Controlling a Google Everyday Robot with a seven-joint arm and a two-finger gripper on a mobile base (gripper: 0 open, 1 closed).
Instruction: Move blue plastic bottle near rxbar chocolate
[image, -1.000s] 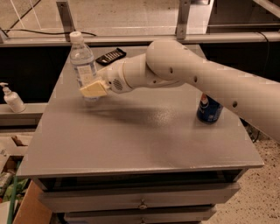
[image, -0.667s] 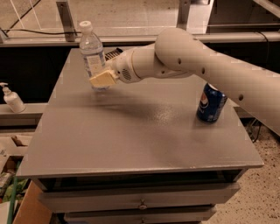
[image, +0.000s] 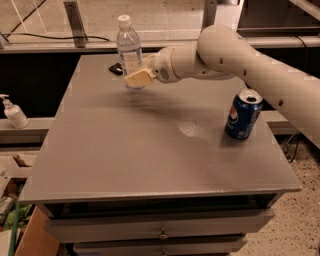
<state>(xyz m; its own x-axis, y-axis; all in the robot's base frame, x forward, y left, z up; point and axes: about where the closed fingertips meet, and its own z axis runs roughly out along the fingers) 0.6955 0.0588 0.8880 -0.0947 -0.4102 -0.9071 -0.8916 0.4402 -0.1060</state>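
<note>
The blue plastic bottle (image: 129, 46), clear with a white cap and a pale label, stands upright at the far left of the grey table (image: 150, 155). My gripper (image: 140, 78) is shut on its lower part, with a cream fingertip (image: 139, 78) in front of it. The rxbar chocolate (image: 115, 68) is a flat black bar lying just behind the bottle's left side. Most of the bar is hidden by the bottle and the gripper. My white arm reaches in from the right.
A blue Pepsi can (image: 243, 114) stands upright near the table's right edge, under my arm. A small white pump bottle (image: 13, 113) stands on a lower ledge to the left. Drawers sit under the table's front edge.
My gripper has carried the bottle to the right and toward the back of the table. It now stands in front of the black bar, which was in plain view before.
</note>
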